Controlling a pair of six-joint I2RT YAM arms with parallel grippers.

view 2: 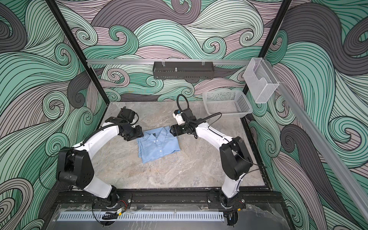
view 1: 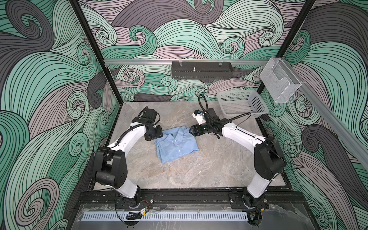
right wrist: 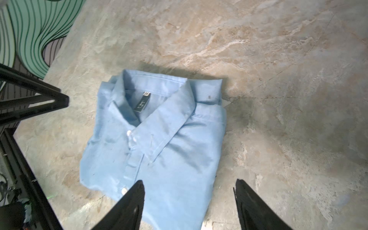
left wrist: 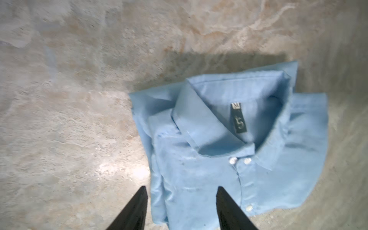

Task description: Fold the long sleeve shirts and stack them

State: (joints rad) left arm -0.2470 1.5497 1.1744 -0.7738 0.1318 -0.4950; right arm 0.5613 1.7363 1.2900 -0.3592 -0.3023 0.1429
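One long sleeve shirt (view 1: 176, 146) (view 2: 158, 145), light blue with a collar and small white buttons, lies folded into a rough rectangle on the marbled table, collar toward the back. My left gripper (view 1: 154, 136) (view 2: 133, 135) hovers at its back-left corner, and my right gripper (view 1: 190, 131) (view 2: 171, 130) at its back-right corner. In the left wrist view the shirt (left wrist: 229, 149) lies flat below the open left gripper (left wrist: 181, 188), nothing pinched. In the right wrist view the right gripper (right wrist: 189, 180) stands open above the edge of the shirt (right wrist: 159, 143), one finger over cloth, one over table.
A pale perforated basket (view 1: 258, 105) (view 2: 244, 103) stands at the back right corner of the table. A black tray (view 1: 201, 72) hangs on the back rail and a clear holder (view 1: 279, 79) on the right rail. Patterned walls enclose three sides.
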